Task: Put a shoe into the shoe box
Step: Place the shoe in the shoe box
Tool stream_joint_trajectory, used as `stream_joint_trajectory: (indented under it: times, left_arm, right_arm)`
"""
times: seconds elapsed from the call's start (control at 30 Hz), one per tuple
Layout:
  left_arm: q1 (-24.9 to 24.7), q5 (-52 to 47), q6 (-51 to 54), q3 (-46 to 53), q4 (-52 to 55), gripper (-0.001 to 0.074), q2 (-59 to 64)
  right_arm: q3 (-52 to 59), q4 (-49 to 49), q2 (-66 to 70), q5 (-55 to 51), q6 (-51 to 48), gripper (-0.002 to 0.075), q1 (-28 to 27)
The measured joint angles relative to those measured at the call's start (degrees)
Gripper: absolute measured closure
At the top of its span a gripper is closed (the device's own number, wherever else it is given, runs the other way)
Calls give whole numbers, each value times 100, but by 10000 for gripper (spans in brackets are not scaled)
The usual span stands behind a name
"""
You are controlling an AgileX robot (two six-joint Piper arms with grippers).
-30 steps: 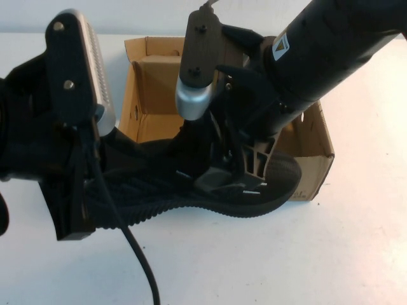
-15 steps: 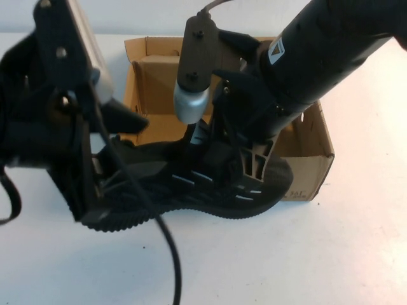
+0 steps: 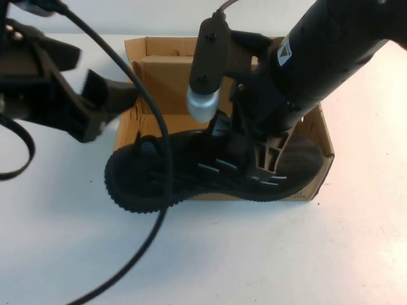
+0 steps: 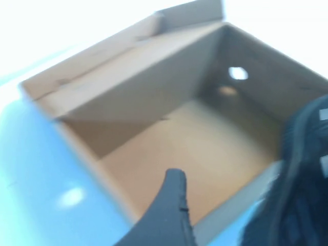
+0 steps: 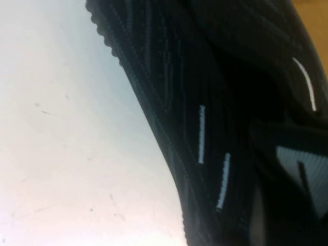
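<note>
Since the earlier frame the left pincer (image 3: 95, 108) has let go of the shoe's heel and drawn back up to the left; its jaws now stand wide, clear of everything. Shoe (image 3: 210, 171), black with short white dashes, is held tilted in the air above the near edge of the shoe box (image 3: 152, 63): toe end over the box's right part, heel end hanging out past the box's near-left corner above the bench (image 3: 267, 254). The heel does not touch the bench.

Right pincer (image 3: 254, 159) is clamped narrow on the shoe's upper at mid-length, reaching in from the upper right, its arm crossing over the box.

High view gives the whole layout but hides the box floor behind the arm and shoe. Left wrist view shows what it hides: a bare brown floor, a round hole (image 4: 238, 73) in a side wall, the flap lid (image 4: 154, 31) standing open behind, and one dark fingertip (image 4: 174, 195) of the left pincer over the near wall, with a blurred piece of shoe at the edge. Right wrist view shows only the shoe's side close up: ridged sole edge (image 5: 110, 38), three white dashes (image 5: 201, 134), pale bench beside it.

A black cable (image 3: 162, 190) loops across the shoe's heel end in the high view.
</note>
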State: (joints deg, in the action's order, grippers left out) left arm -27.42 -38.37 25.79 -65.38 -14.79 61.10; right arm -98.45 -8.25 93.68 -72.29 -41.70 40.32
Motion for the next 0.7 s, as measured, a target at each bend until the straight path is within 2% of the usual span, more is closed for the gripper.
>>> stream_joint_trajectory:
  times: [0.1, 0.17, 0.27, 0.33, 0.4, 0.5, 0.7]
  left_arm:
    - [0, -44, -868, 0, 886, 101, -151]
    - [0, -226, -1319, 0, 1434, 185, -234]
    - [0, -617, -1662, 0, 1933, 386, -314]
    - [0, -919, -1710, 0, 2003, 561, -326]
    - [0, -1178, -1710, 0, 2001, 654, -326]
    - [0, -1486, -1710, 60, 2001, 713, -337]
    - [0, -1871, -1710, 178, 1850, 734, -337]
  right_arm:
    - [-11, 12, 8, -10, 13, 690, -171]
    - [-120, -56, 34, -39, 13, 690, -409]
    - [-484, -207, 136, -65, 24, 690, -846]
    - [-831, -245, 277, -65, 24, 691, -1122]
    - [-1150, -232, 441, -65, -3, 691, -1278]
    - [-1593, -78, 785, -65, -25, 691, -1336]
    - [-2391, -31, 1581, -78, -73, 691, -1336]
